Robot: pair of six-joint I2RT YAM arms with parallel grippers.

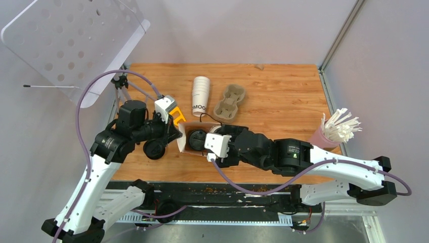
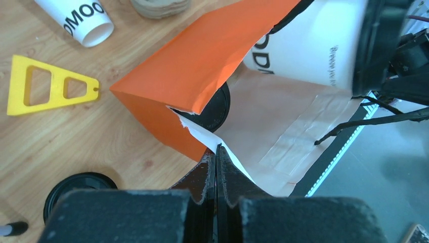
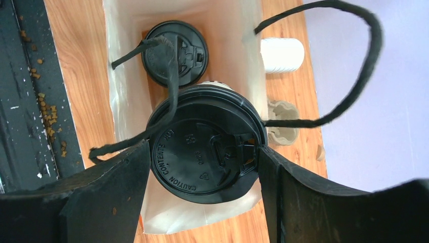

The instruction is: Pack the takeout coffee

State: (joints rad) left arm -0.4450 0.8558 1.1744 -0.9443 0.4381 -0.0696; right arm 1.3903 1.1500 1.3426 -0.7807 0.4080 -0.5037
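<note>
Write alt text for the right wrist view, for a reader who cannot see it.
The right claw grips the takeout coffee around its black lid, at the open mouth of a paper bag. A second black lid lies deeper inside the bag.

Orange bag point(image 2: 192, 61), pale inside; white cup point(image 2: 313, 45), dark lettering, black lid point(image 3: 202, 162); yellow triangle point(image 2: 45, 86); wood-grain table point(image 2: 76, 147)

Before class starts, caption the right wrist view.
Right gripper holds the lidded coffee cup at the paper bag's mouth; a second black lid lies inside.
</note>
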